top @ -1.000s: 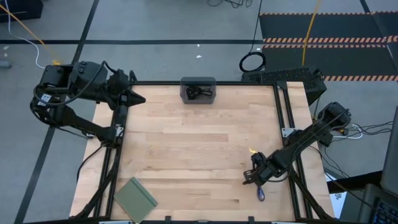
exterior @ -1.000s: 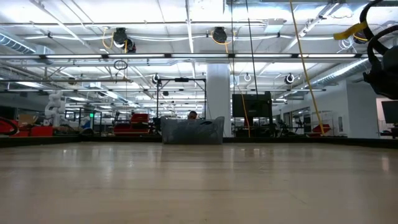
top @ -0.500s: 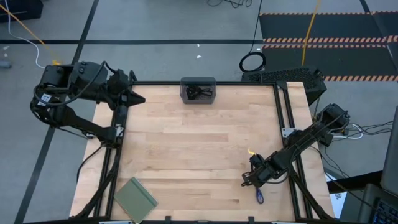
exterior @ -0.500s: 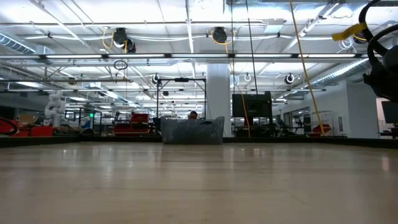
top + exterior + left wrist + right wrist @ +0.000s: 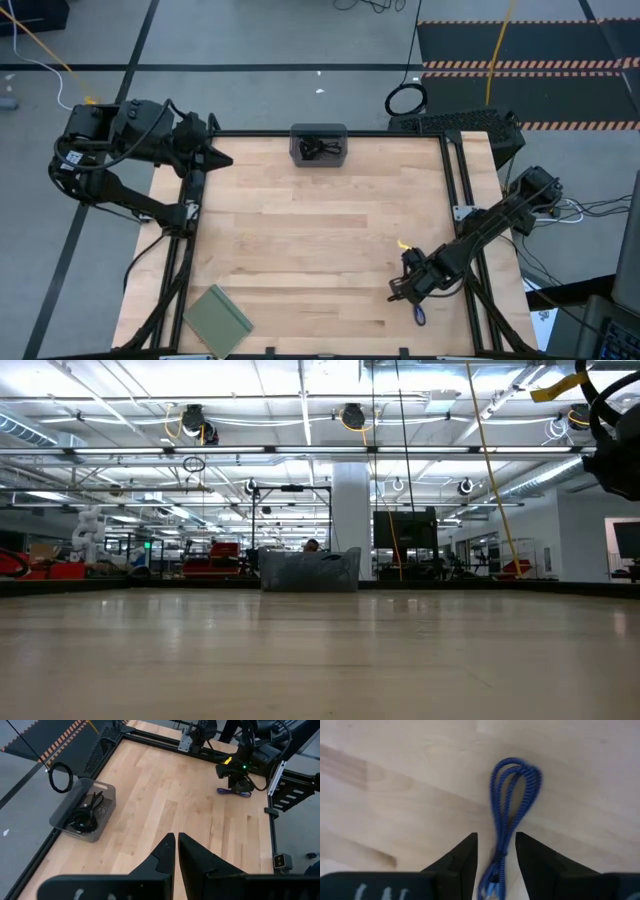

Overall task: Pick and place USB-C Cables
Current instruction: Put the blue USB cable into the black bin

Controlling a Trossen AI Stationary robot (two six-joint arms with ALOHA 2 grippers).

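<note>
Low over the near right of the pale wooden table (image 5: 300, 240), the right gripper (image 5: 496, 851) straddles the folded purple-blue braided USB-C cable (image 5: 507, 820).

Its two dark fingers (image 5: 462, 857) stand parted, one on each side of the strand lying flat on the wood; whether they touch it cannot be told. Both black USB-C cables (image 5: 320, 149) lie in the dark grey rectangular tray (image 5: 297, 137) at the far edge. At the far left corner, the left gripper (image 5: 173, 851) waits with fingers nearly together, holding nothing.

The right gripper (image 5: 413, 291) has barely moved, still low over the purple-blue cable (image 5: 418, 315).
</note>
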